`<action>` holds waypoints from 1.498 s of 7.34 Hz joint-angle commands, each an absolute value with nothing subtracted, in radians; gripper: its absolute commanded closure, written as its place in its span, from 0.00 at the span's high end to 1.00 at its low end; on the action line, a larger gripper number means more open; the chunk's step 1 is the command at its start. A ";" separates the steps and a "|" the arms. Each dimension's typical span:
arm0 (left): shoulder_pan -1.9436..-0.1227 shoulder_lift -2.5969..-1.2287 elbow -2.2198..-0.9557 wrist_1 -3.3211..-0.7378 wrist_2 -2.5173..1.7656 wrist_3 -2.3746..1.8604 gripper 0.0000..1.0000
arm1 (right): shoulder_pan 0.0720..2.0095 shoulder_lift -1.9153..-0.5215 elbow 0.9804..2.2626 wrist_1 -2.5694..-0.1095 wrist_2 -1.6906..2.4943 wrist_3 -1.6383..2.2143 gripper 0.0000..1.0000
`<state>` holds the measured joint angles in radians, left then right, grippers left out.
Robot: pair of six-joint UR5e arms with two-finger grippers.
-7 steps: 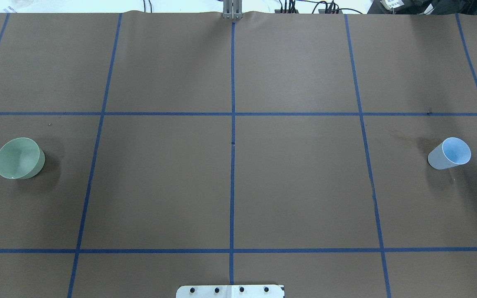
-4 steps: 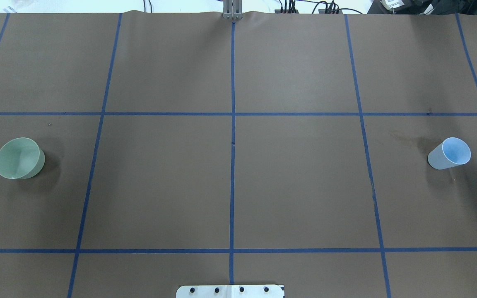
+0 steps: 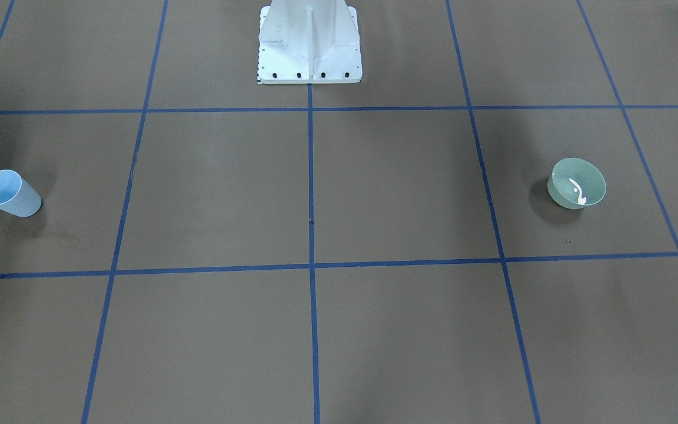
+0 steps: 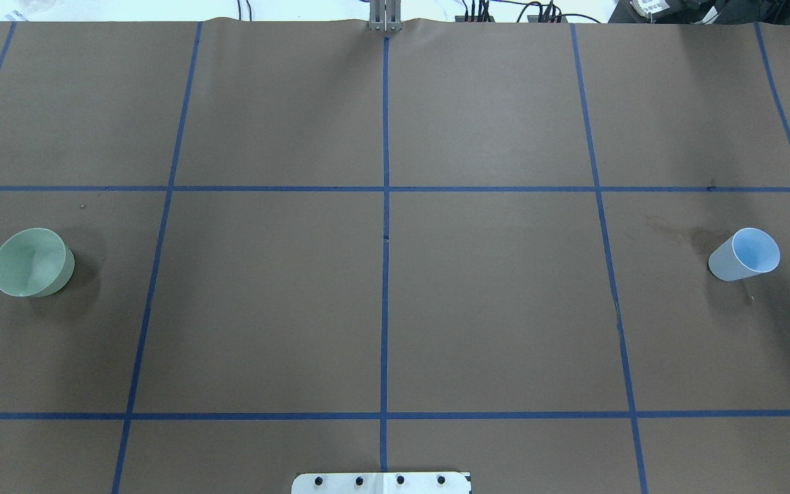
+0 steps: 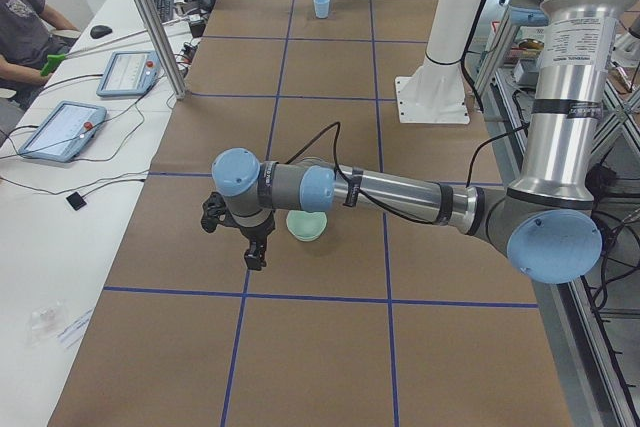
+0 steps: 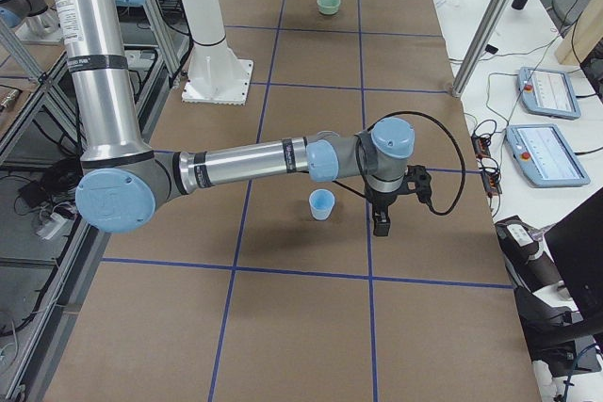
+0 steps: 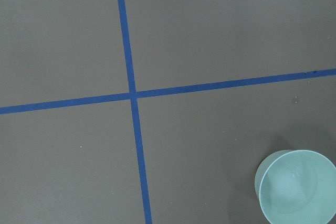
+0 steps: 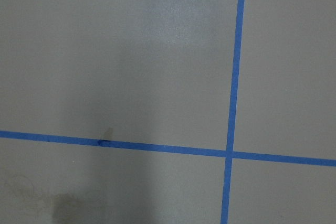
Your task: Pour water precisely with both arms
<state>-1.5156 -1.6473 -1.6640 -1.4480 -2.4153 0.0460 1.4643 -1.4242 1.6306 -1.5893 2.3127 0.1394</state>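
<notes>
Water [image 3: 578,193] = white glint in green bowl [image 3: 553,194]. Bowl sits just beside left gripper [image 5: 252,250], on its robot-base side. Blue cup [image 6: 322,204] same deal beside right gripper [image 6: 381,221]. Both grippers only show on side cams, so can't tell if fingers apart or together. Guessing bowl is light, thin-walled, slick, and water sloshes easy. Would pinch wall over rim, squeeze gently, keep level.

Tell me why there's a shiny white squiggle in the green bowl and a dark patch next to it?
In the exterior front-facing view the squiggle is light glinting off the water in the green bowl; the dark patch beside it is the bowl's soft shadow. In the overhead exterior view that glint does not show, only the shadow.
</notes>
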 commanded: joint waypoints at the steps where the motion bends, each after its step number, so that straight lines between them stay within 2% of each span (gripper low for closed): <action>1: -1.514 -1.647 -1.678 -1.448 -2.404 0.038 1.00 | 1.459 -1.430 1.667 -1.632 2.356 0.149 0.99; 11: -1.512 -1.651 -1.669 -1.451 -2.408 0.035 1.00 | 1.454 -1.454 1.654 -1.623 2.342 0.138 0.99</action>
<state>-1.5119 -1.6510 -1.6736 -1.4506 -2.4074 0.0317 1.4551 -1.4516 1.6552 -1.6249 2.3435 0.1383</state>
